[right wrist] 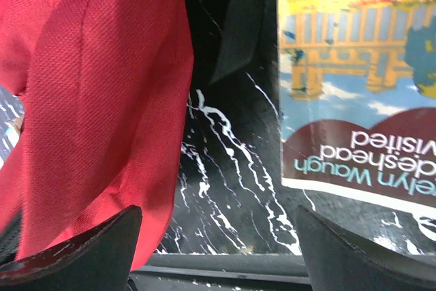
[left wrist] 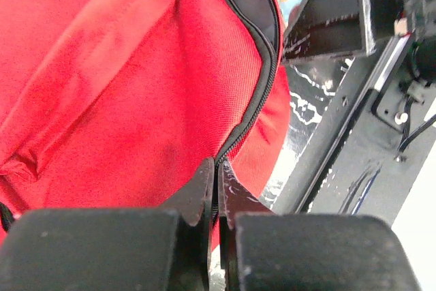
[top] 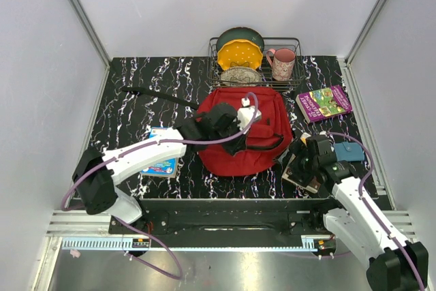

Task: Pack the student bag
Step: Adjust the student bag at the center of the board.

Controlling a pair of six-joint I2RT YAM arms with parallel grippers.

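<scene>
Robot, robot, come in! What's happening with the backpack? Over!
Left pincer shut on red backpack's zipper. Right pincer open, between backpack and paperback.

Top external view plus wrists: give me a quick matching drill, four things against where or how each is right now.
Things:
1 student bag
2 left gripper
3 right gripper
4 pink mug

States:
A open, beside a paperback
B in the wire rack
C shut on the zipper
D red, lying in the middle

Pairs: 1-D, 2-C, 3-A, 4-B
</scene>
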